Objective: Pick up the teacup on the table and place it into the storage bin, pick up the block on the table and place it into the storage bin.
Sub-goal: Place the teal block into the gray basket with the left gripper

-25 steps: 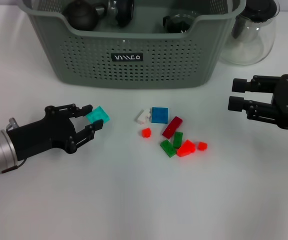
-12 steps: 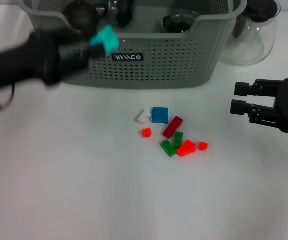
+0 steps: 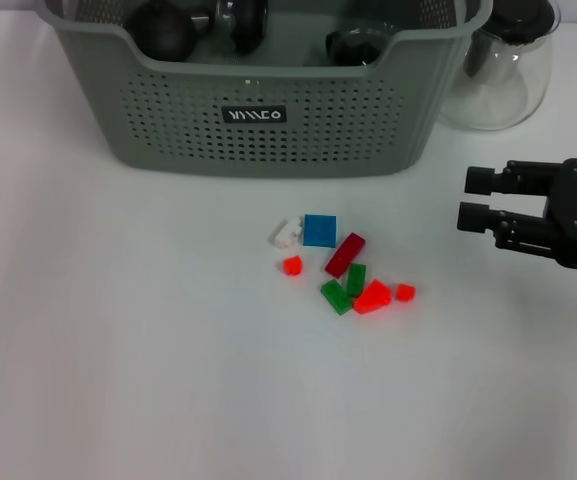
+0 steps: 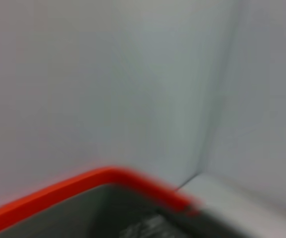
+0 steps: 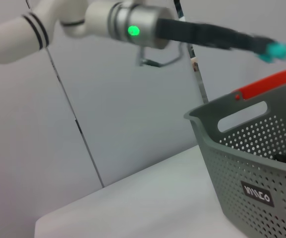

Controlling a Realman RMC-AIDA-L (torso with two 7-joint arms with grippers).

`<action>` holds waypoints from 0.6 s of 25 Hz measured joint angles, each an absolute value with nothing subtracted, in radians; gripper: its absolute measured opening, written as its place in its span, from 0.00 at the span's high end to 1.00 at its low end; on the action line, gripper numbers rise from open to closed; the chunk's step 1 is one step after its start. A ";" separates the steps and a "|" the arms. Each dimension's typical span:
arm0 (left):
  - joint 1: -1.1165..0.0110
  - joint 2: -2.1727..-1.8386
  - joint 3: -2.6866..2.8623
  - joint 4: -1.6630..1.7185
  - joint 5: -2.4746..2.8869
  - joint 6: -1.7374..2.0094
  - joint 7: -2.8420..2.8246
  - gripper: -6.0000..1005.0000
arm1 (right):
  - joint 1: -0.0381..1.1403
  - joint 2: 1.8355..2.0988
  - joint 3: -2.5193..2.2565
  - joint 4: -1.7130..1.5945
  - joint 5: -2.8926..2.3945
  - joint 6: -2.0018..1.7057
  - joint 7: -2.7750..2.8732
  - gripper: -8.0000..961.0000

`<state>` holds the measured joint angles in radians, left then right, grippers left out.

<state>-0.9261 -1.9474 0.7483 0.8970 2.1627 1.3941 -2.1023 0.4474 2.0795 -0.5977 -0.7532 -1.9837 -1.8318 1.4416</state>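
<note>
1. Head view: the large grey-green perforated plastic storage bin [image 3: 268,110] stands at 12 o'clock, dark teaware inside. The small coloured plastic blocks [image 3: 343,268] lie clustered at centre. The black right gripper [image 3: 480,198], at 3 o'clock, hovers with jaws spread and empty.
2. Left wrist view: blurred; the bin's red handle and dark inside show, with pale wall panels behind.
3. Right wrist view: the left gripper [image 5: 274,49] hangs above the bin, pinching a small teal block [image 5: 276,50].

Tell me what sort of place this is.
Probably a robot test bench in a lab: a bare white table, plain wall panels behind, and a staged storage bin with loose toy blocks.
</note>
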 joint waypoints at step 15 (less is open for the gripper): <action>-1.000 -2.065 1.019 0.777 2.605 0.956 -2.384 0.58 | 0.457 2.080 -0.601 -0.753 -1.983 -1.829 1.441 0.44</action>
<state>-0.9997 -2.0651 1.0192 0.7765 2.6049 0.9557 -2.3842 0.4565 2.0801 -0.6013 -0.7532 -1.9833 -1.8292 1.4405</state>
